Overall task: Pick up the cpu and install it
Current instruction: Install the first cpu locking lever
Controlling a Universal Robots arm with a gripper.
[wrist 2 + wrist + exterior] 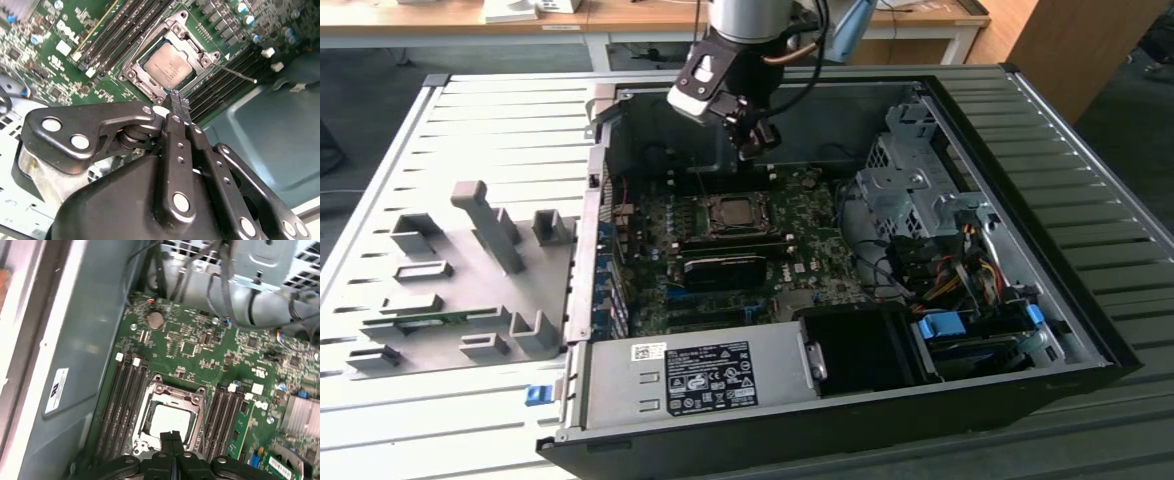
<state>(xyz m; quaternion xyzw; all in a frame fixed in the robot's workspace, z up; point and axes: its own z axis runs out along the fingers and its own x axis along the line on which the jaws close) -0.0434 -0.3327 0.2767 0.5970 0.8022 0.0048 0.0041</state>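
The cpu (169, 66) (168, 422) lies flat in the motherboard socket frame (150, 47) (171, 390), silver top up, with memory slots (123, 400) flanking it. In both wrist views the gripper (179, 102) (170, 436) hangs just above it with its jaws pressed together and holding nothing, their tips over the socket's edge. In the exterior view the gripper (750, 150) sits inside the open computer case (1067, 330), above the cpu (736, 213).
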